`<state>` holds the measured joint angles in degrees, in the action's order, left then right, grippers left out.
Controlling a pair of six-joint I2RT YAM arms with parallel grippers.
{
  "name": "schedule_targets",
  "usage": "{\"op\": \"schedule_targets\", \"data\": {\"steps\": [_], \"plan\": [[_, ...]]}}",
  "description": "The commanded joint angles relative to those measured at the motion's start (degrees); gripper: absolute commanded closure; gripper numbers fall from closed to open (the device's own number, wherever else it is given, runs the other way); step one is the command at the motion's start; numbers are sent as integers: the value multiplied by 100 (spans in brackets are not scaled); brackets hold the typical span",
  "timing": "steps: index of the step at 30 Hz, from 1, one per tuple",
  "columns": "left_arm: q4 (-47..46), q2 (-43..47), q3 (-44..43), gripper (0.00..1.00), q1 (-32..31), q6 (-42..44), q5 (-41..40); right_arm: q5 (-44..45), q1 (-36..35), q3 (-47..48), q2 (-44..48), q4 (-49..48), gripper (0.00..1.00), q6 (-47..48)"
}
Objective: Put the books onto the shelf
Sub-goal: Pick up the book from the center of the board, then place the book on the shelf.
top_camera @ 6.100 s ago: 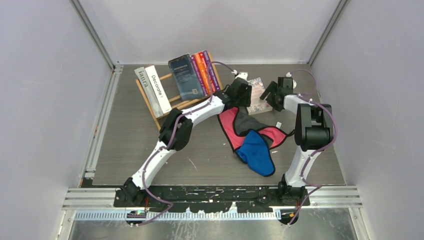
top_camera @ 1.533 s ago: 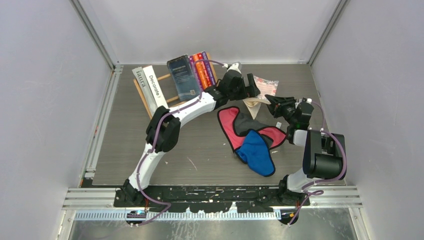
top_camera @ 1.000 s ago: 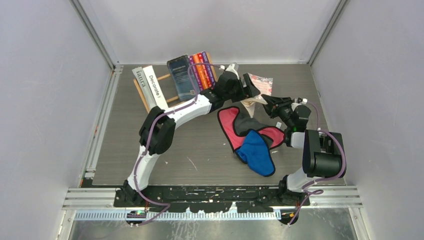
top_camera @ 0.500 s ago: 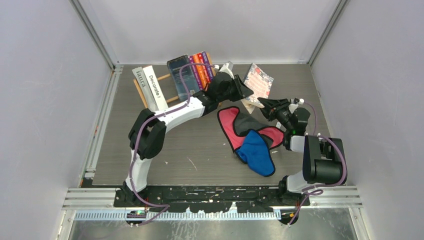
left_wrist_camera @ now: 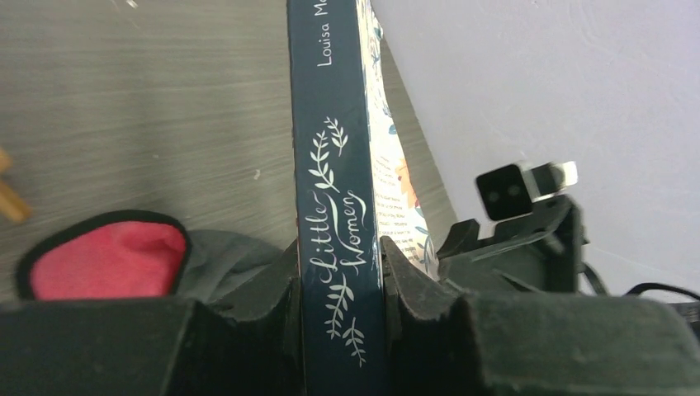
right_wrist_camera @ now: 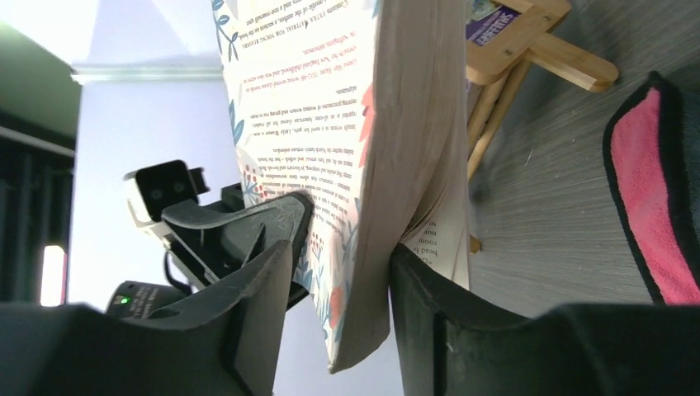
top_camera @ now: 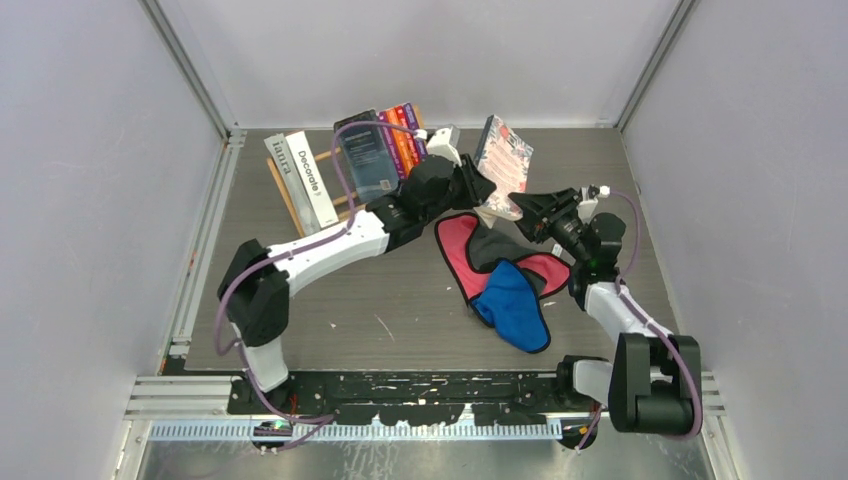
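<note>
The pink-floral book [top_camera: 502, 160] stands on edge in the air right of the shelf [top_camera: 345, 203]. My left gripper [top_camera: 478, 192] is shut on its dark blue spine [left_wrist_camera: 334, 165], with both pads pressed against it [left_wrist_camera: 338, 280]. My right gripper [top_camera: 527, 207] straddles the book's lower corner [right_wrist_camera: 330, 107]. That gripper [right_wrist_camera: 342, 239] is open: there is a gap on the cover side, and the other finger touches the pages. On the shelf lean a grey book [top_camera: 283, 163], the "Decorate" book [top_camera: 311, 177], a dark book [top_camera: 363, 155] and purple and orange paperbacks [top_camera: 403, 135].
A red cloth [top_camera: 458, 250], a grey cloth [top_camera: 490, 243] and a blue cloth [top_camera: 512, 305] lie on the table below the grippers. The shelf's wooden end piece [right_wrist_camera: 528, 45] and the red cloth [right_wrist_camera: 652, 190] show beside the book in the right wrist view. Walls enclose the table.
The left gripper closed on the floral book, tipped it upright and drew it slightly left. The right gripper's jaws are now loosening from the book. The left arm's elbow swung down and left.
</note>
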<state>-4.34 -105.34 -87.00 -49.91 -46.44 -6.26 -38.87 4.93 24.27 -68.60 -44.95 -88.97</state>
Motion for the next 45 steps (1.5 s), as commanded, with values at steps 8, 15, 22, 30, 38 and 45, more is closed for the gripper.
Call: {"op": "schedule_targets", "data": {"steps": [8, 15, 22, 30, 38, 45], "plan": [[-198, 1721, 1139, 100, -442, 1688, -2348, 489, -278, 778, 932, 1364, 42, 1339], [-698, 2593, 1797, 100, -616, 2379, -3373, 644, -490, 858, 857, 1595, 41, 1628], [-1371, 3337, 2279, 100, -753, 3164, -4056, 807, -781, 1008, 874, 1918, 41, 1916], [-2660, 3869, 2967, 100, -991, 4372, -4978, 885, -979, 1073, 869, 1932, 41, 1994], [-6131, 3404, 3713, 100, -984, 7051, -5927, 1427, -1605, 1645, 825, 2890, 41, 2880], [-7766, 2445, 3613, 100, -728, 8175, -5808, 1538, -1980, 1850, 290, 2561, 41, 2983]]}}
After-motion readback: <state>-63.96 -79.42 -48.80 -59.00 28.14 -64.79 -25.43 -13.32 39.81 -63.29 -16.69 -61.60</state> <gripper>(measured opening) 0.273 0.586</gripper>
